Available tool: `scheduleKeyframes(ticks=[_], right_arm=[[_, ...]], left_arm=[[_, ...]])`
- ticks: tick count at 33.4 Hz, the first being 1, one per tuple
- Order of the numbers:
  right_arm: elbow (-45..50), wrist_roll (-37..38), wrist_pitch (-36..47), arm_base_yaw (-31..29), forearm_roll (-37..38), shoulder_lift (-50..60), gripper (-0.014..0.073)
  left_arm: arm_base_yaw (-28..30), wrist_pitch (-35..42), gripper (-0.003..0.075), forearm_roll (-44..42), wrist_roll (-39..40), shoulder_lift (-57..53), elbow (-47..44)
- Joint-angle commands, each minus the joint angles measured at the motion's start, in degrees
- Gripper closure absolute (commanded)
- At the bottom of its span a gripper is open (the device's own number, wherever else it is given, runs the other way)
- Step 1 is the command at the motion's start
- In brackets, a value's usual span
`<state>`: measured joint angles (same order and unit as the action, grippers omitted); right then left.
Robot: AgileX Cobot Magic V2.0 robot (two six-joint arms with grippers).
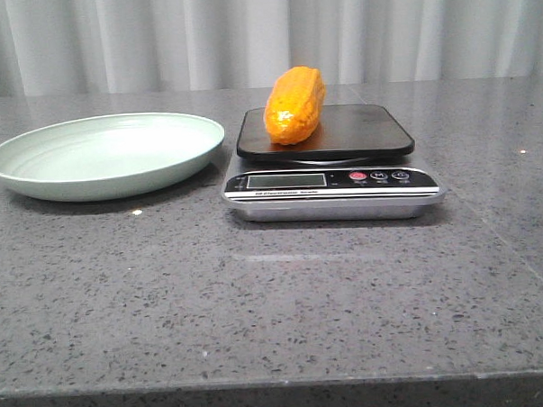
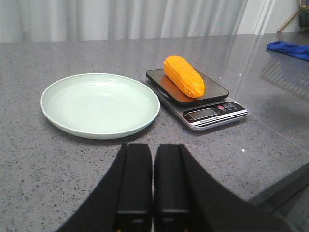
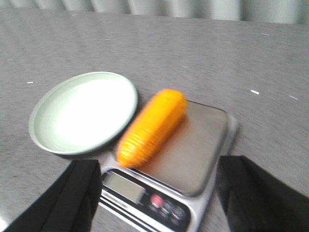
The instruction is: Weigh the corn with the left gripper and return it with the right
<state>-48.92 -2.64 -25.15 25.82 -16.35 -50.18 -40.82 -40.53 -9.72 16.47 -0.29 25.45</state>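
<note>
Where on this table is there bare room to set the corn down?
The pale green round plate is empty, and grey speckled tabletop lies bare before the plate and the silver kitchen scale. Crowded: the scale's black platform, holding the orange-yellow corn cob.

Left hand: two matte black fingers, flat-faced, blocky and square-cornered, widening into dark sloped bodies behind. Right hand: two broad black fingers, same matte finish, edges blurred. No cables, screws or markings visible on either.
</note>
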Motion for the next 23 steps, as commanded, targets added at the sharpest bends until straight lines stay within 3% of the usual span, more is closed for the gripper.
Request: scheduleKeyframes(ticks=[1,9,23], right_arm=[[-8.20,-0.38,4.20,3.92,-0.37,-5.84,0.0009],[-24.84,2.64,-3.51,7.78,0.31,-22.32,0.0068],[-50.01,37.58,-33.03,9.07,25.99,-43.18,0.0088]], left_arm=[[0.16,4.50,0.0588,-0.18,-0.04,-0.26,1.39],[0.16,4.50,0.0588,-0.18,-0.04,-0.26,1.39],[0.16,4.50,0.0588,-0.18,-0.04,-0.26,1.39]])
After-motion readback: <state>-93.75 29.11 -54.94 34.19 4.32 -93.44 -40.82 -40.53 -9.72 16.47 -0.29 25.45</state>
